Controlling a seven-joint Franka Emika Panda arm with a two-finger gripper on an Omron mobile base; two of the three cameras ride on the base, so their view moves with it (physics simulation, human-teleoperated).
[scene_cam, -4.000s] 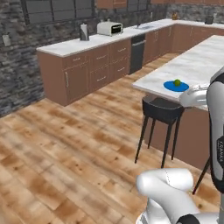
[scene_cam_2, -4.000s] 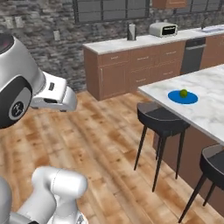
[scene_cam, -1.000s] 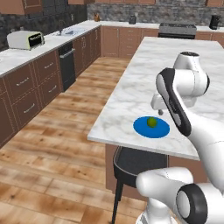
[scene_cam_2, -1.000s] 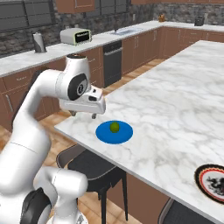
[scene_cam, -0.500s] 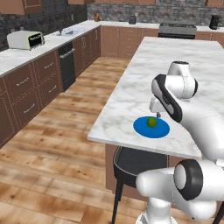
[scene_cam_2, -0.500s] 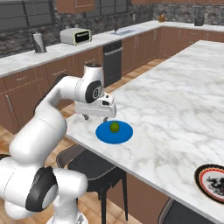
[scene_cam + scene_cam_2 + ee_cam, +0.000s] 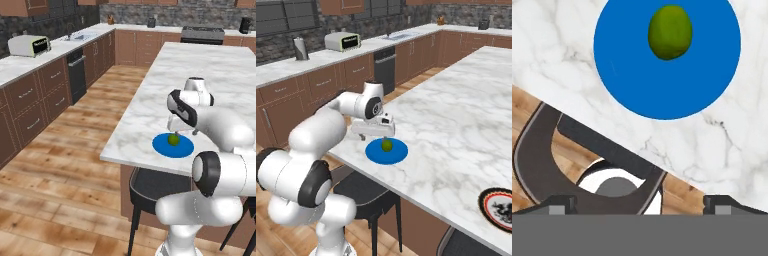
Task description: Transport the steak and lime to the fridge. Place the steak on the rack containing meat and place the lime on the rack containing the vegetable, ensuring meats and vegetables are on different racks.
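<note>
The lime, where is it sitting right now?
The lime sits on a blue plate near the edge of the marble island, just under the gripper, above a dark stool.

Rendered home kitchen, marked by brown wooden cabinets under pale worktops, a toaster, a sink, a black dishwasher, a stove and a dark stone wall. Directly beneath the claw, a marble-topped island with dark stools tucked below, on a wood-plank floor.
</note>
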